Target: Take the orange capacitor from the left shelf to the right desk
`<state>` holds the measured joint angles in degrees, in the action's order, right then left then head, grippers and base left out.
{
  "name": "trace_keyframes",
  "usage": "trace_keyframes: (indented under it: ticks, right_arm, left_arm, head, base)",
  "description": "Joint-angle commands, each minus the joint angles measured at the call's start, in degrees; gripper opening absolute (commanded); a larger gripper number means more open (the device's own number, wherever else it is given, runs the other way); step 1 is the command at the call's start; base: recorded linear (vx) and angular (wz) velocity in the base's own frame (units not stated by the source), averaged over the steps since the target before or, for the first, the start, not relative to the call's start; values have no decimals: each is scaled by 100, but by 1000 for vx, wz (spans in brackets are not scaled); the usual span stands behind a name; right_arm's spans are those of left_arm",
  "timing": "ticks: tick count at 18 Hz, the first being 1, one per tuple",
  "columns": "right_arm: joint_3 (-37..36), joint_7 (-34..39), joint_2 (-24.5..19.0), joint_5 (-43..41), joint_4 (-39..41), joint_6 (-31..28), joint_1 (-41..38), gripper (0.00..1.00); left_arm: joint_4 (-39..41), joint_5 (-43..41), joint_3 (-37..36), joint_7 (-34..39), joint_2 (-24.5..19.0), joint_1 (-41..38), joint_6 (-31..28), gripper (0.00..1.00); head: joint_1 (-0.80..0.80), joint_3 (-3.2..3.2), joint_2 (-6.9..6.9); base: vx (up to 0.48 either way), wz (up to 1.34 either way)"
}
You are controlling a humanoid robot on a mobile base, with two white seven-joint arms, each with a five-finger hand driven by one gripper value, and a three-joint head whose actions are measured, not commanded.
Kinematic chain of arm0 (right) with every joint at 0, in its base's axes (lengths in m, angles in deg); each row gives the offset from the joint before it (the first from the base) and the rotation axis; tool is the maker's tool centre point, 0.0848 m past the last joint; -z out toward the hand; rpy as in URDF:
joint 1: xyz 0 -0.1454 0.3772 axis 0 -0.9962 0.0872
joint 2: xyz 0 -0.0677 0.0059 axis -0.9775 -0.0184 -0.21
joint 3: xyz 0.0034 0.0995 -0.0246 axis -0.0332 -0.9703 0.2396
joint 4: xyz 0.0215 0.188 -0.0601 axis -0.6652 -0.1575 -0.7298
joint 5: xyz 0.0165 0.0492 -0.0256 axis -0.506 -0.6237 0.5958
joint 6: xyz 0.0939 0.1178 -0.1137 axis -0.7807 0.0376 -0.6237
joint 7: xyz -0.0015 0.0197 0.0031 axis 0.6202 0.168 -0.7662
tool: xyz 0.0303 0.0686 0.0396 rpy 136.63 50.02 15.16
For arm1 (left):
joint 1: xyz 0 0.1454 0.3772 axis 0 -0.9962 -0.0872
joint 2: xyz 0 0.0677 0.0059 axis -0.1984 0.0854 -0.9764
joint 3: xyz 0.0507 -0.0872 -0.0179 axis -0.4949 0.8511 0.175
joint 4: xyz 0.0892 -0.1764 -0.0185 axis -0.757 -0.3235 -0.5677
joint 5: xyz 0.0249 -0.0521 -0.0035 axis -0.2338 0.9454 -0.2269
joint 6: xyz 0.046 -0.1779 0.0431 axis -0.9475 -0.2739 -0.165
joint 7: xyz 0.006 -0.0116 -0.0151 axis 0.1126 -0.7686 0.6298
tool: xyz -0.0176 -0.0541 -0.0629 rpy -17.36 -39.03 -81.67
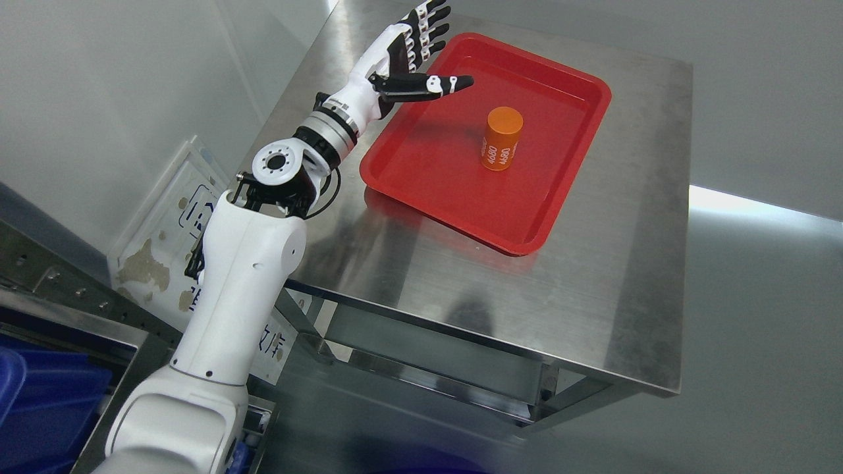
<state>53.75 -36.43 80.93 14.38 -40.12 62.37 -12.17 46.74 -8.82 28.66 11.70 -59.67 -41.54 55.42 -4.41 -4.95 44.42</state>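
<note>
You have an evenly bright, sharp frame with no motion blur. Diffuse overhead light puts broad, soft glare streaks on the brushed steel table (593, 276), strongest along its far left corner. The red tray (421, 171) carries a mild sheen on its floor and a dim red reflection on the steel at its near edge. The orange capacitor (502, 139) throws only a faint shadow. A bright patch marks the floor (757, 210) at right. The view is tilted, and the lower left corner is dark.

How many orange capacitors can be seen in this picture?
1. The capacitor stands upright in the red tray on the steel desk, apart from the open left hand. No others show.
</note>
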Motion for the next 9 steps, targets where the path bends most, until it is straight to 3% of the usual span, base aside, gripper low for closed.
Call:
trace_keyframes:
  ticks: [1, 3, 6, 9]
  right_arm:
    - [-61, 2, 100, 35, 100, 1, -132, 100]
    - [-61, 2, 100, 35, 100, 1, -132, 100]
    - [-61, 2, 100, 35, 100, 1, -132, 100]
    - [-61, 2, 100, 35, 100, 1, -132, 100]
  left_arm:
    - [1481, 5, 1385, 60, -100, -941, -68, 100]
    - [1524, 5, 1237, 698, -100, -1003, -51, 100]
    - [1804, -12, 430, 2200, -100, -1108, 46, 100]
    - [2087, -30, -4, 2452, -100, -1319, 64, 100]
  head:
    - [0, 0, 0]
    - [0, 0, 0]
    - [0, 0, 0]
    - [0, 0, 0]
  base:
    - [0, 0]
    - [0, 0]
    - [0, 0]
    - [0, 0]
